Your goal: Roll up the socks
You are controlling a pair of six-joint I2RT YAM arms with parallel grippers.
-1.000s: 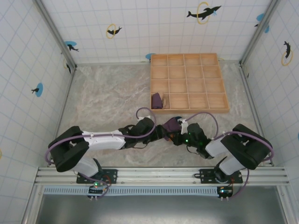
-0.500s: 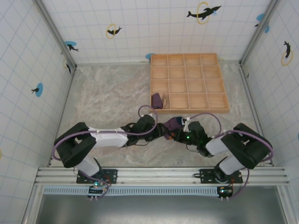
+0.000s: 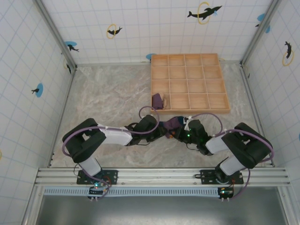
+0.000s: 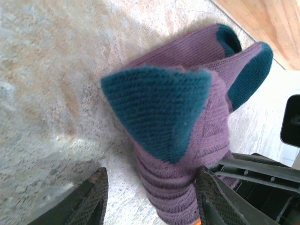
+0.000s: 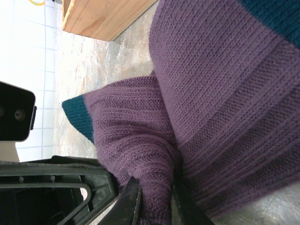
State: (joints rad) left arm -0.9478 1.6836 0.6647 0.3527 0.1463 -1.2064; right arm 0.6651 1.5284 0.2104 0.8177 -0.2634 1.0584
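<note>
The purple socks (image 3: 172, 123) with teal toes and cuffs lie bunched on the marble table just in front of the wooden tray. In the left wrist view the socks (image 4: 187, 140) stand as a thick fold between my left gripper's (image 4: 151, 180) fingers. The right finger touches the knit and the left finger (image 4: 91, 197) stands apart from it, so the jaws are open around the bundle. My right gripper (image 5: 154, 190) is shut, pinching a fold of the purple socks (image 5: 225, 93). From above, the left gripper (image 3: 161, 130) and right gripper (image 3: 181, 133) meet at the socks from either side.
The wooden compartment tray (image 3: 191, 110) sits right behind the socks, with a rolled purple sock (image 3: 158, 101) in its near left cell. Its edge shows as the tray (image 4: 267, 18) and tray (image 5: 103, 18) in the wrist views. Tiled walls enclose the table.
My left arm has reached further right toward the socks and its jaws have narrowed around the bundle. The right gripper has kept its pinch and barely moved.
</note>
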